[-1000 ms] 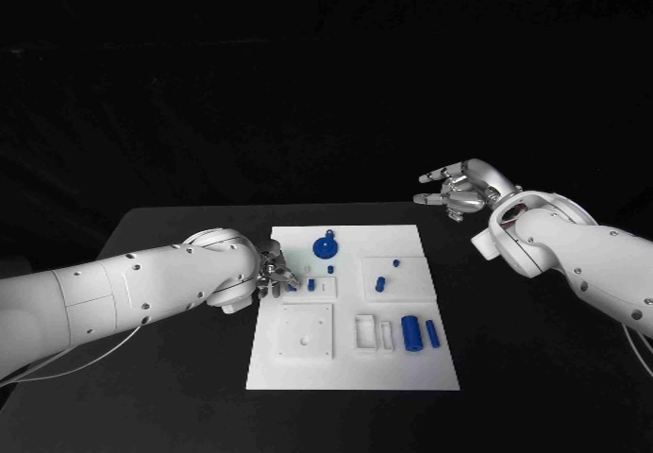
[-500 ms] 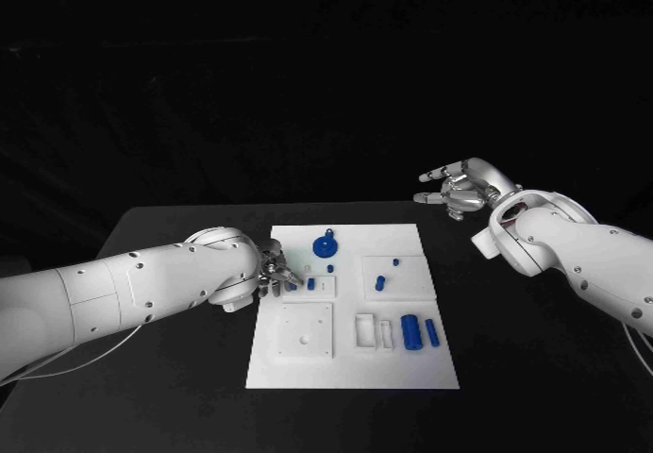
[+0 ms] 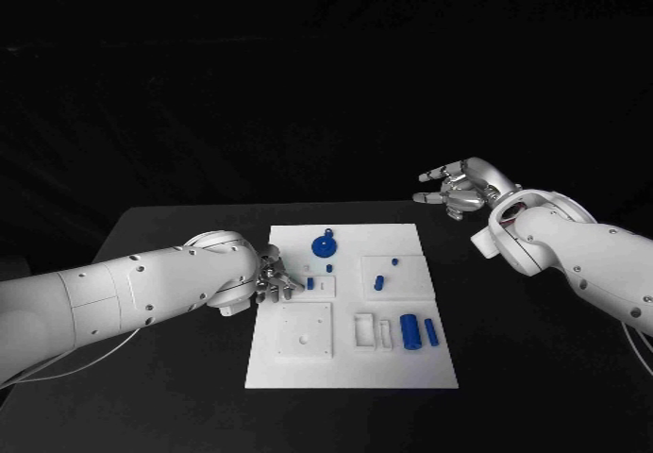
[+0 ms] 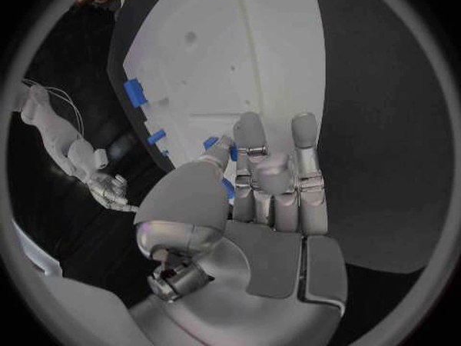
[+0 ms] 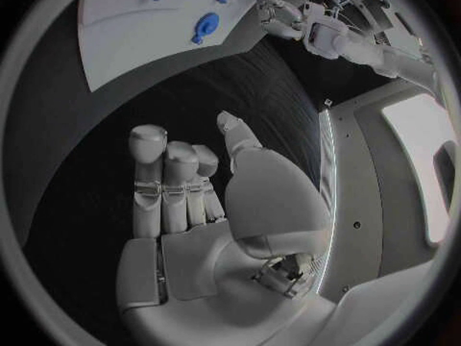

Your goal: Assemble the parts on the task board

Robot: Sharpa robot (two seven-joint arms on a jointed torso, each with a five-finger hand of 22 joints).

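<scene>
The white task board (image 3: 354,363) lies in the middle of the black table. On it are a round blue disc (image 3: 326,246), several small blue pegs such as one (image 3: 379,280), and two blue cylinders (image 3: 410,332). My left hand (image 3: 276,280) hovers at the board's left edge, fingers stretched toward a small blue peg (image 3: 310,282). In the left wrist view that hand (image 4: 273,188) reaches over the board (image 4: 240,61), with a blue piece (image 4: 227,188) showing between thumb and fingers; a grip is not plain. My right hand (image 3: 456,193) hangs raised beyond the board's far right corner, holding nothing (image 5: 192,184).
The board has white recessed blocks, a square one (image 3: 305,330) at its near left and a slotted one (image 3: 370,330) beside the cylinders. Black table (image 3: 544,368) stretches to both sides. The right wrist view shows the board (image 5: 134,31) and the disc (image 5: 204,27) far off.
My left hand has crept slightly toward the near side along the board's left edge. The right hand and the parts have stayed put.
</scene>
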